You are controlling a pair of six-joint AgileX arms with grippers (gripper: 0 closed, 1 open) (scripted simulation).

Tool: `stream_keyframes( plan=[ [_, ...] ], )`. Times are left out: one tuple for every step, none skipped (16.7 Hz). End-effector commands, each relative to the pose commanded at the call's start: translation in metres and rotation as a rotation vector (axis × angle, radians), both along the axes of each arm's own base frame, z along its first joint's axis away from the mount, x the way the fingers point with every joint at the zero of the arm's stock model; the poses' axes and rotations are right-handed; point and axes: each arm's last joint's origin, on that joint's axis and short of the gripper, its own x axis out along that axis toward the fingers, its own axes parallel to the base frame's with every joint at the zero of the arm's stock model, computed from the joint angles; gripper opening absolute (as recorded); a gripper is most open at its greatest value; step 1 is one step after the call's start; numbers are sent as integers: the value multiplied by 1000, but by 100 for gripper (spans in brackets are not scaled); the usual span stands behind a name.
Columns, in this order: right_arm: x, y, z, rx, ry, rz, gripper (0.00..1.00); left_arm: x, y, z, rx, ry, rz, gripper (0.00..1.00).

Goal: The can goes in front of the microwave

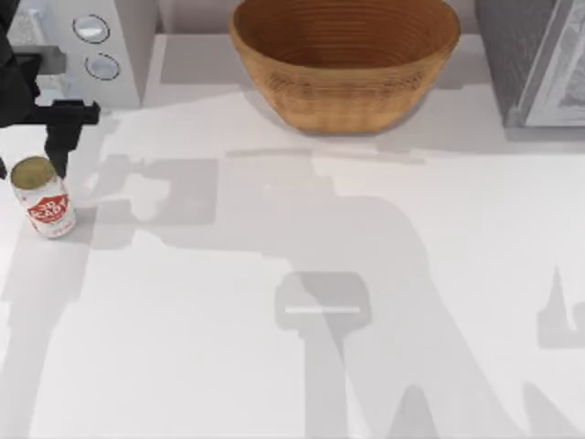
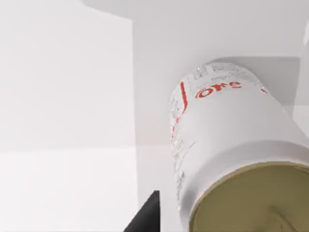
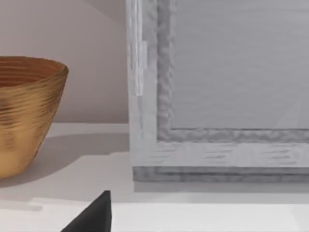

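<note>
Top view: can stands near the microwave

Top view first. The small white can with red letters and a dull gold top [image 1: 43,198] stands upright on the white table [image 1: 292,293], just in front of the pale grey-white boxy microwave with two round silver dials [image 1: 96,46]. My left gripper [image 1: 37,151] hangs right behind the can, between it and the microwave. One black finger [image 1: 66,137] sits beside the can's top. I cannot tell if the jaws are spread or pinching the can. A big brown woven basket [image 1: 343,59] sits well to the right of the microwave, and a darker grey box [image 1: 539,59] sits farther right still.

Left wrist view next. The can [image 2: 231,145] is very close, and a black fingertip [image 2: 145,217] pokes in beside it.

Right wrist view last. My right arm is parked facing the darker grey box [image 3: 217,96], next to the basket [image 3: 26,111].

I think the can is about where it should be. The next move would be to let go gently and lift away without knocking it over.
</note>
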Motion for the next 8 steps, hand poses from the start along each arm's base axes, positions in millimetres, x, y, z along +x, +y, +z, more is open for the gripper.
stream_keyframes(
  plan=[
    [0, 0, 0, 0, 0, 0, 100, 0, 0, 0, 0, 0, 0, 98],
    [0, 0, 0, 0, 0, 0, 100, 0, 0, 0, 0, 0, 0, 100],
    [0, 0, 0, 0, 0, 0, 100, 0, 0, 0, 0, 0, 0, 100],
    [0, 0, 0, 0, 0, 0, 100, 0, 0, 0, 0, 0, 0, 100],
    [0, 0, 0, 0, 0, 0, 100, 0, 0, 0, 0, 0, 0, 100],
    [0, 0, 0, 0, 0, 0, 100, 0, 0, 0, 0, 0, 0, 100],
    [0, 0, 0, 0, 0, 0, 100, 0, 0, 0, 0, 0, 0, 100],
    [0, 0, 0, 0, 0, 0, 100, 0, 0, 0, 0, 0, 0, 100]
  ],
)
